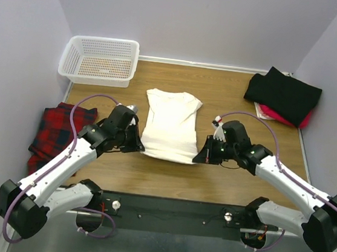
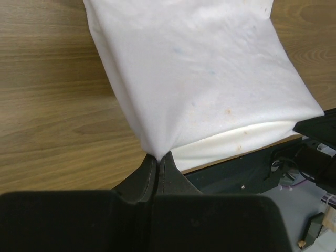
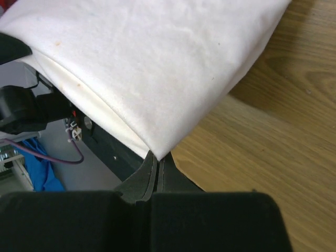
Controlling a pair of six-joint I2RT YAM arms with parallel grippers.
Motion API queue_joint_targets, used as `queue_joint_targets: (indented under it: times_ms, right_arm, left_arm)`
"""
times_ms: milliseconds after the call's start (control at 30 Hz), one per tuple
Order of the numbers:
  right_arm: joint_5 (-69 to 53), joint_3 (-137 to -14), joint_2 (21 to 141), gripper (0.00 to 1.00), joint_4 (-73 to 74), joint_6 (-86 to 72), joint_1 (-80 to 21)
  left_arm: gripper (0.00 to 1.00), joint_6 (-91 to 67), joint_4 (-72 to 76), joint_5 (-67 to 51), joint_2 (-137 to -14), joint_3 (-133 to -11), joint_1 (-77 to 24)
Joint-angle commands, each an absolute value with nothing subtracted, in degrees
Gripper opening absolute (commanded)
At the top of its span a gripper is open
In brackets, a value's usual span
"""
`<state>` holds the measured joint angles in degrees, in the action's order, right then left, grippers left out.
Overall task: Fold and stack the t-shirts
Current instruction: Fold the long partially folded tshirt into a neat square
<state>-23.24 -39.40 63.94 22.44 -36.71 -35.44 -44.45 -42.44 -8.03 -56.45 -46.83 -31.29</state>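
Both arm bases sat at the near edge of the bench, and from them the two arms reached inward to the same garment. Just beyond, the left hand was clenched on the near-left corner of the cream-white t-shirt, its jaws pressed together with the cloth pinched between them. The right hand gripped the near-right corner the same way. Between the two hands the hem was raised a little off the wood, so that both layers of cloth showed along its lifted edge, while the rest of the shirt lay flat in the middle of the bench, collar toward the far edge and sleeves apparently tucked in.

Off at the left edge lay a red plaid cloth, partly hanging over the side. Farther back, a white basket stood in the far-left corner, and a folded black t-shirt rested on a red t-shirt in the far-right corner.

By my reading, the step in hand was the bottom-to-top fold of the cream-white t-shirt. The next move called for both hands to rise together and carry the hem toward the collar at an even pace, keeping it level and taut so the fold would land square, and only then to let go.
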Motion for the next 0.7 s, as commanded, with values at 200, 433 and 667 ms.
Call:
queue_joint_targets:
  times_ms: [200, 433, 667]
  right_arm:
    - [-11.8, -54.5, 65.2, 0.01, 36.9, -31.6, -35.5]
    - [-1.9, -65.1, 76.0, 0.01, 36.3, -25.5, -35.4]
    - [3.5, -74.5, 87.9, 0.01, 32.6, -21.6, -32.6]
  left_arm:
    - [0.00, -42.8, -51.7, 5.1, -58.8, -58.3, -31.0]
    - [0.00, -36.0, -46.3, 9.7, -70.5, -70.1, -27.7]
    - [0.00, -31.4, -39.5, 7.8, -83.4, -74.8, -24.0]
